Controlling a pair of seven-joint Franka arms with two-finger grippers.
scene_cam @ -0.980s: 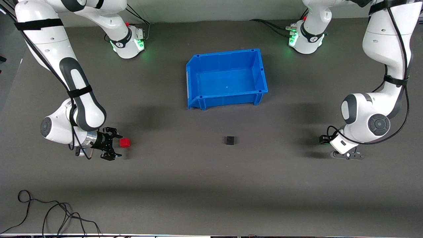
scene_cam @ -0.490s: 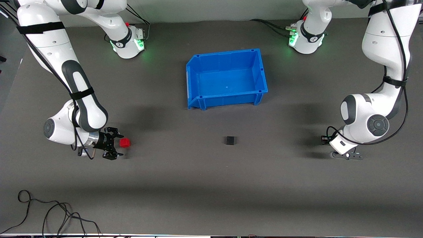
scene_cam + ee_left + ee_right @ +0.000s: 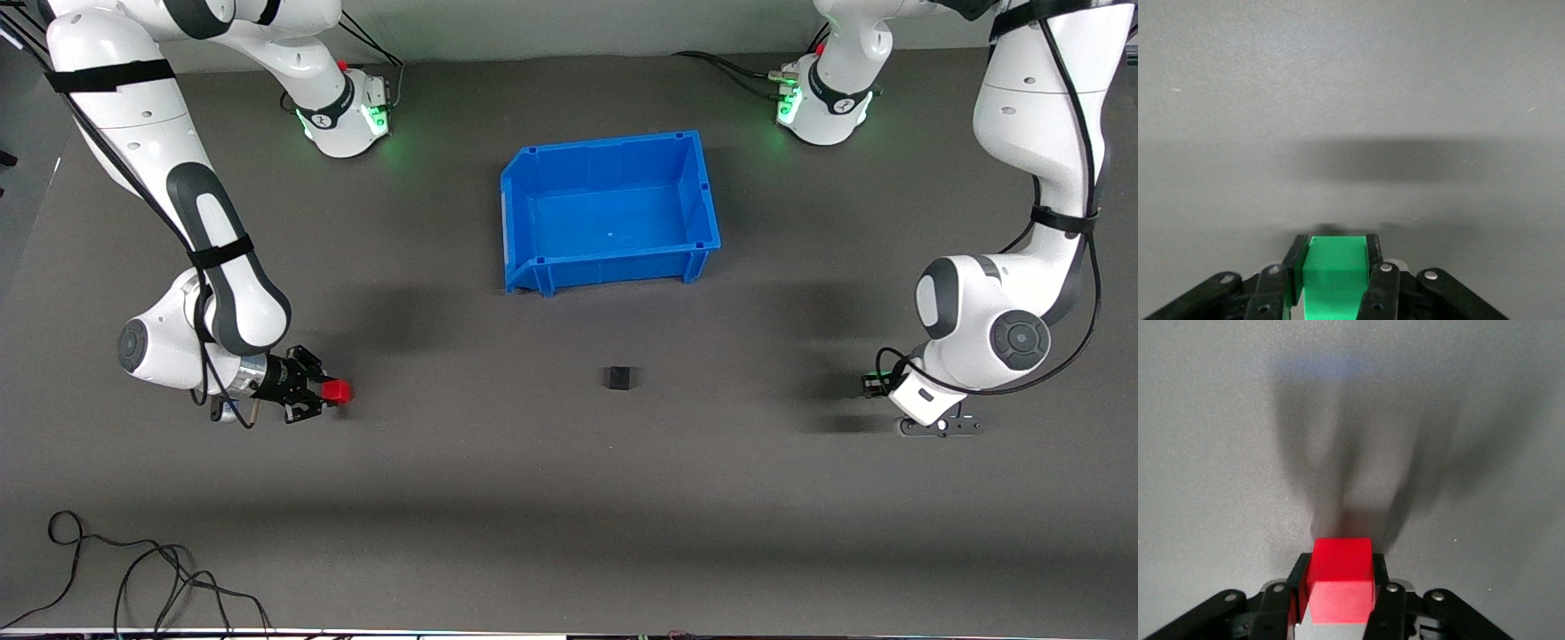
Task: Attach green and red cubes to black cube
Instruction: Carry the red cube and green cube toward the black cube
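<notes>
The red cube (image 3: pixel 336 390) lies on the table toward the right arm's end, and my right gripper (image 3: pixel 325 391) is shut on it; the right wrist view shows the red cube (image 3: pixel 1340 583) between the fingers (image 3: pixel 1298 577). My left gripper (image 3: pixel 941 427) is low over the table toward the left arm's end, shut on the green cube (image 3: pixel 1335 273). The green cube is mostly hidden in the front view. The black cube (image 3: pixel 620 378) sits alone on the table between the two grippers, well apart from both.
An empty blue bin (image 3: pixel 613 264) stands farther from the front camera than the black cube. Loose black cables (image 3: pixel 133 578) lie at the table's front edge toward the right arm's end.
My right gripper's fingers have shut on the red cube, which was just ahead of the open fingers before. My left gripper has turned and shifted slightly.
</notes>
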